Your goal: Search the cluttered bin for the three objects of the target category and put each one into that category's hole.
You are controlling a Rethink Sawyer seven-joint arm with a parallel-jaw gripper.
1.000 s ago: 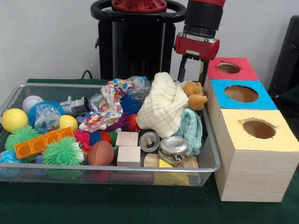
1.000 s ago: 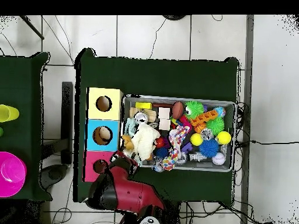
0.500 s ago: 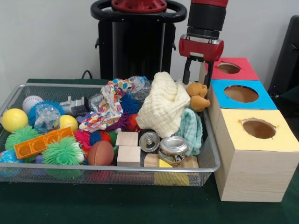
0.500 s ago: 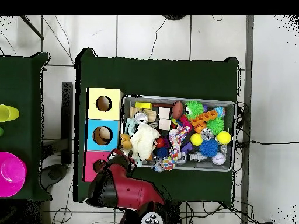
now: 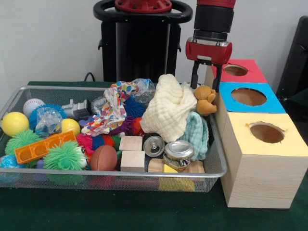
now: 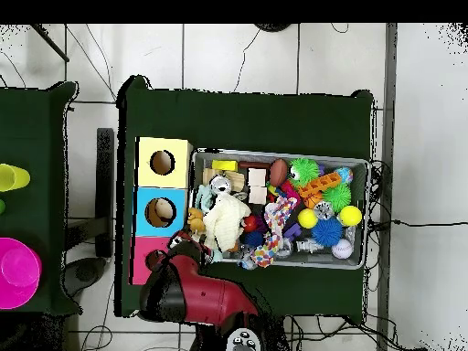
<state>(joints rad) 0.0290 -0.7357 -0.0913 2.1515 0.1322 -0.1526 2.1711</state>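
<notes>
A small brown teddy bear (image 5: 205,99) hangs at the right end of the wire bin (image 5: 29,89), against the blue box. My gripper (image 5: 206,83) comes straight down onto it, its fingers (image 5: 195,79) either side of the bear's head and wide open. In the overhead view the bear (image 6: 196,219) lies just beyond the arm's red head (image 6: 183,274). Three boxes with round holes stand beside the bin: red-topped (image 5: 255,74), blue-topped (image 5: 274,103) and yellow-topped (image 5: 240,139).
The bin is packed: a cream cloth (image 5: 166,108), a mint cloth (image 5: 197,132), two cans (image 5: 179,150), wooden blocks (image 5: 131,143), a small football (image 5: 103,157), spiky balls (image 5: 65,156), yellow balls (image 5: 14,123), a patterned cloth (image 5: 110,110).
The gripper has moved right, toward the boxes, and the teddy bear has shifted right with it. Nothing else in the bin has moved.
</notes>
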